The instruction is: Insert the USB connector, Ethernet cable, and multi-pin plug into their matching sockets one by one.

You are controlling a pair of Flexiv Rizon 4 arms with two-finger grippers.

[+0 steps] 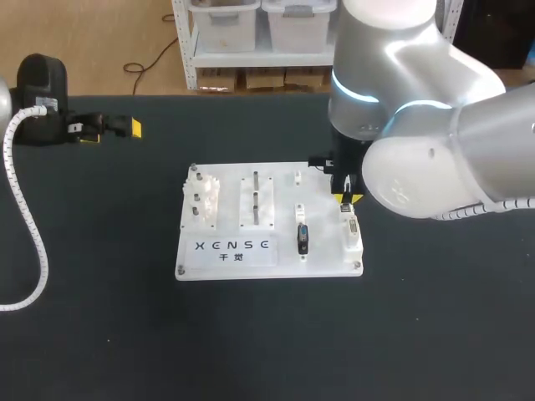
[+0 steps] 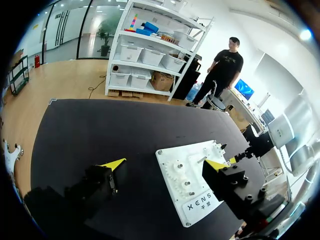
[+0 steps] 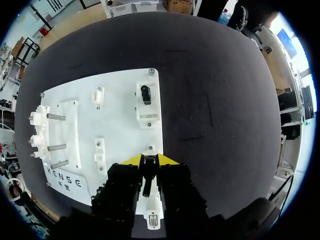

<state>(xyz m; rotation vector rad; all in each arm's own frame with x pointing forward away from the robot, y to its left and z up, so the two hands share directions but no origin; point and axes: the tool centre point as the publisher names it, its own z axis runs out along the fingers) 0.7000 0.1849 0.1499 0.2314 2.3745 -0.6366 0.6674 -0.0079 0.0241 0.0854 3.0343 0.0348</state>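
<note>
**Right claw (image 3: 149, 160), at the board's outer edge.** Its yellow-tipped fingers stand almost together and pinch a small dark connector (image 3: 147, 177) from two sides. You cannot tell here which of the three plugs it is. The connector sits just over a white socket block (image 3: 152, 214) on the white board (image 3: 120, 115), which lies on the black table (image 1: 435, 334). Whether it touches the block is not visible. A separate black plug (image 3: 145, 94) rests in its own fixture further along the board, apart from the claw.

**Left claw (image 2: 165, 164).** It is spread wide, holds nothing, and is well apart from the board.

**Handling, as a judgement.** The connector is probably light and rigid. Its short, smooth shell could twist or slip under a sideways load, and its contact end is likely the fragile part. Take it by the two flat flanks of the shell, behind the mating end, so the tip is free to enter. Press straight along the socket's axis, because a tilted push risks jamming.
</note>
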